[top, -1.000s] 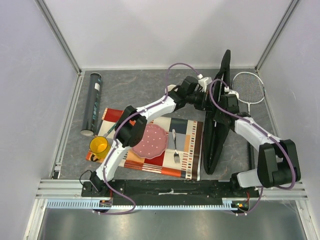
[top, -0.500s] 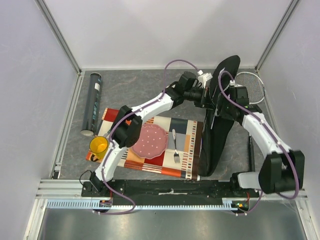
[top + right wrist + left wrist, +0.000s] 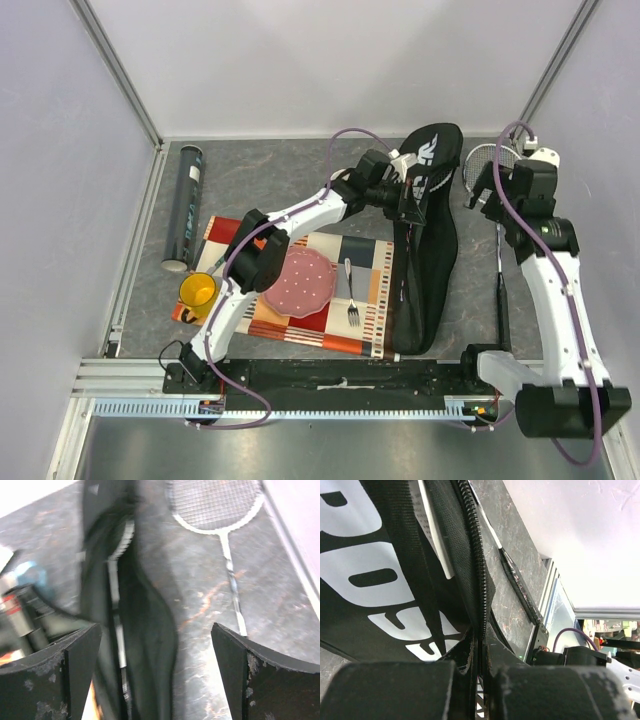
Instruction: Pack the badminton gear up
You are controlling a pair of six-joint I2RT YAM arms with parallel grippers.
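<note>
Racket bag [image 3: 380, 575]: L gripper [image 3: 479, 647] pinch clear on wrist cam only.

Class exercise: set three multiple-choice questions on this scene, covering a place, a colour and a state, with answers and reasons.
1. Where does the dark tube lie? A) inside the bag B) beside the left wall C) on the plate
2. What colour is the mug? A) blue B) green C) yellow
3. How is the right claw? A) wide open B) shut on a racket C) shut on a fork
Answers: 1 B, it lies along that wall; 2 C, plainly yellow from above; 3 A, its jaws stand far apart, gripping nothing.
</note>
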